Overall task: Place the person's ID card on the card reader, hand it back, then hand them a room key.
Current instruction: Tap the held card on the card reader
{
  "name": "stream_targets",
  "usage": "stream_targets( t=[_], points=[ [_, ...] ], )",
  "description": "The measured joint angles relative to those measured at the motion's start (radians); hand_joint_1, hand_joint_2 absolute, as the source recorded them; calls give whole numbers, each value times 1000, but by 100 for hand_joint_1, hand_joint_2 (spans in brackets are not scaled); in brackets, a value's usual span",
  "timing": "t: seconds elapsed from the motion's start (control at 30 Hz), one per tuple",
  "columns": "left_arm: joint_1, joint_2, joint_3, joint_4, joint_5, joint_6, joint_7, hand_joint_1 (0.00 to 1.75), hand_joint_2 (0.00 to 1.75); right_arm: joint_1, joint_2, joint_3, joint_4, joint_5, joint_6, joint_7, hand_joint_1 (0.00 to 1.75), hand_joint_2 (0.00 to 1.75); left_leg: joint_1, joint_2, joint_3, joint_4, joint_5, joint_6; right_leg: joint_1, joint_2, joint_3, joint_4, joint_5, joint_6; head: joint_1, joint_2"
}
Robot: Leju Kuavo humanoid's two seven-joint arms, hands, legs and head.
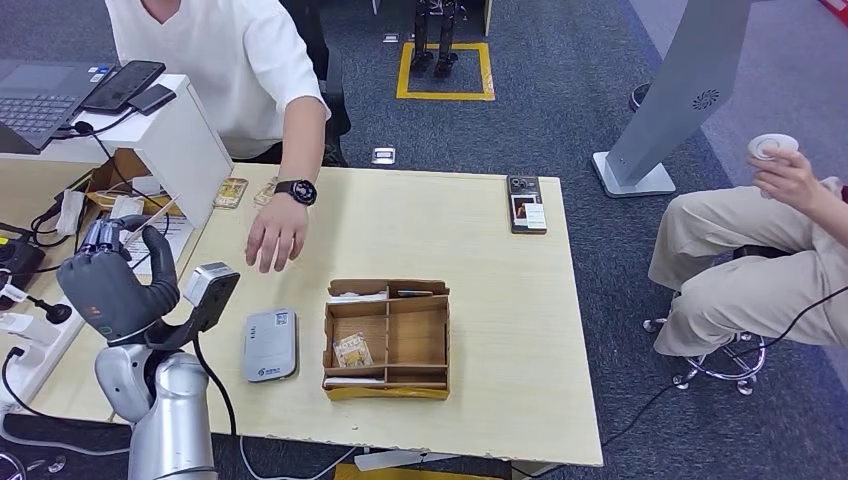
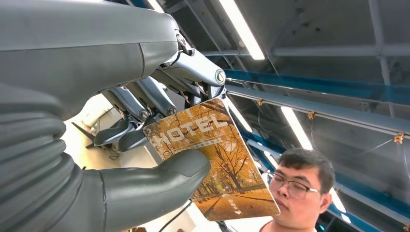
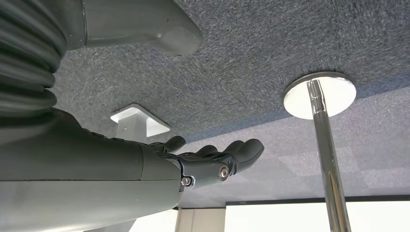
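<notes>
Room key (image 2: 212, 164), thin, stiff and slick, sits pinched flat between my left thumb and fingers (image 2: 145, 104) near one edge, while my right hand (image 3: 212, 162) hangs slack, holding nothing.

The word "HOTEL" stands in pale capitals across the top of an autumn-toned room key card (image 2: 212, 159), pinched between the thumb and fingers of the robot's left hand (image 2: 145, 145). A line of smaller print runs beneath the word and another small mark sits near the card's far end; both are too small to read.
</notes>
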Motion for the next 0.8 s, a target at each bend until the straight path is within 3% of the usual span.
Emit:
stream_targets(
  t=[0.37,0.8],
  points=[
    [1,0,31,0,-25,0,3,175,175,0,0,0,7,-11,0,2,0,175,0,0,0,0,0,0,0,0,0,0,0,0,0,0],
    [1,-1,115,32,-173,0,101,175,175,0,0,0,14,-20,0,5,0,175,0,0,0,0,0,0,0,0,0,0,0,0,0,0]
  ],
)
